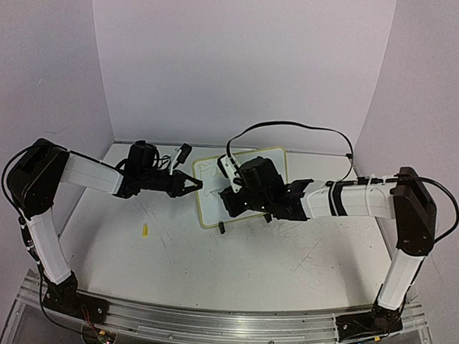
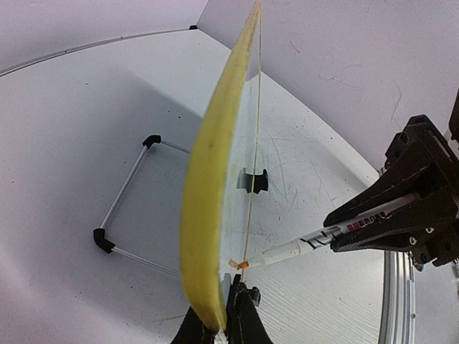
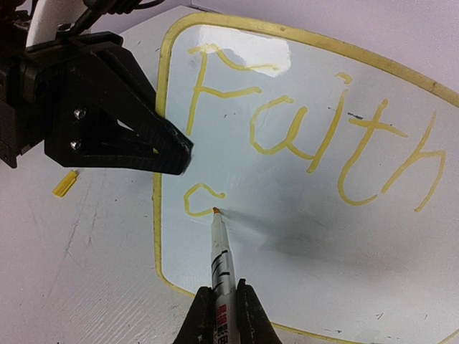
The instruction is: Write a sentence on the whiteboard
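Note:
The whiteboard (image 1: 209,205) stands tilted at the back middle of the table, yellow-rimmed (image 2: 208,179). The word "Faith" (image 3: 301,129) is written on it in yellow, with a small "c" (image 3: 197,201) below. My left gripper (image 1: 194,187) is shut on the board's left rim, its jaws pinching the edge (image 2: 222,322). My right gripper (image 3: 221,315) is shut on a white marker (image 3: 219,251). The marker's orange tip touches the board (image 3: 301,236) at the lower end of the "c". In the left wrist view the marker (image 2: 315,240) meets the board's face from the right.
The board's wire stand (image 2: 125,190) rests on the table behind it, and a black clip foot (image 2: 252,180) shows at its lower edge. A small yellow cap (image 1: 145,230) lies on the table left of the board. White walls close in the back and sides.

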{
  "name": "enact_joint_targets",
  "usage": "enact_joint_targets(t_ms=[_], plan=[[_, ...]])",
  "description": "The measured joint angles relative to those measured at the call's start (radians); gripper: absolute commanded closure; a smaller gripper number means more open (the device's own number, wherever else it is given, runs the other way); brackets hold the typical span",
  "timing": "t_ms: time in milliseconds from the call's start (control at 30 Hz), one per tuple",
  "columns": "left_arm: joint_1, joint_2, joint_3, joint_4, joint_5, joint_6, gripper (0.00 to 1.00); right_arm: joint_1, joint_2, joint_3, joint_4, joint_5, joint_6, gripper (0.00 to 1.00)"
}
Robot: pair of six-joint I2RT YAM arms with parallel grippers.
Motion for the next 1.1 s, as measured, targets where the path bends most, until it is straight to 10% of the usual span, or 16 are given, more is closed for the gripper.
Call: enact_joint_targets(t_ms=[1100], plan=[[0.000,0.000,0.006,-0.014,-0.006,0.001,1.00,-0.006,0.000,0.017,0.001,0.008,0.000,1.00]])
